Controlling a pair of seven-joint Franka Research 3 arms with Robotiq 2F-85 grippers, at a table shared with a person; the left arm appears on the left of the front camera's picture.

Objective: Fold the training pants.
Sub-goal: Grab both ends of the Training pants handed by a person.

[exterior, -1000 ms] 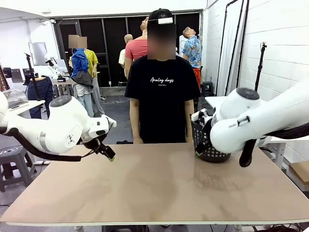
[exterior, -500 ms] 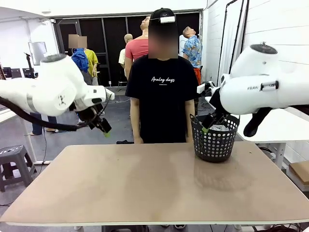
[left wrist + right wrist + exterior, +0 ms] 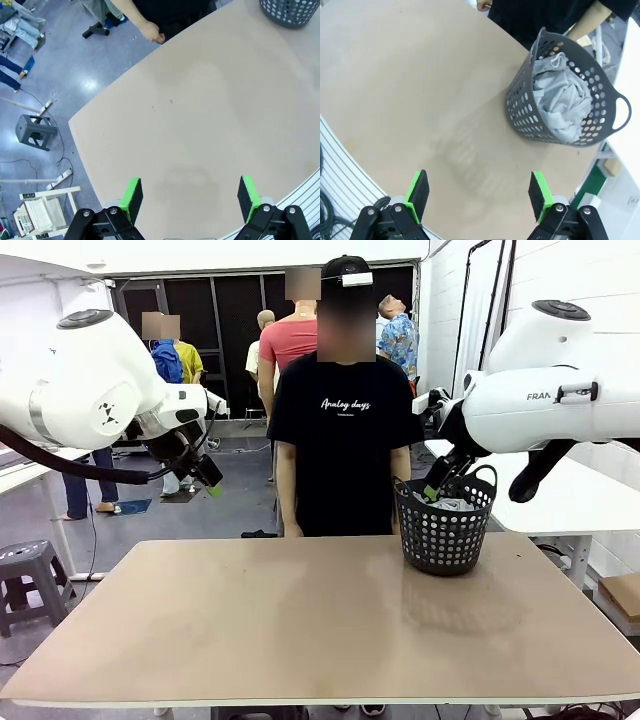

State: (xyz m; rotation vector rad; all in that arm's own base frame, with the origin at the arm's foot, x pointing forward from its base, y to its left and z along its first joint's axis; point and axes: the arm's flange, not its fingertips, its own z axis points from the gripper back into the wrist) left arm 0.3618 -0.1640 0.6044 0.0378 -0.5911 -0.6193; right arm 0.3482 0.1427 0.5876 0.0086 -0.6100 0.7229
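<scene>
I've got the table (image 3: pixel 300 630) with a person (image 3: pixel 345 430) standing at its far edge, and a black basket (image 3: pixel 560 117) sitting near the far corner on my right arm's side. The training pants (image 3: pixel 557 97) are bunched inside that basket, a grey heap with one end riding up toward the rim. My left gripper (image 3: pixel 189 192) hangs above the table's left side, jaws spread wide with nothing between them. The right gripper (image 3: pixel 479 192) is likewise released and empty, raised near the basket; from the front it probably clears the rim, hard to tell.
</scene>
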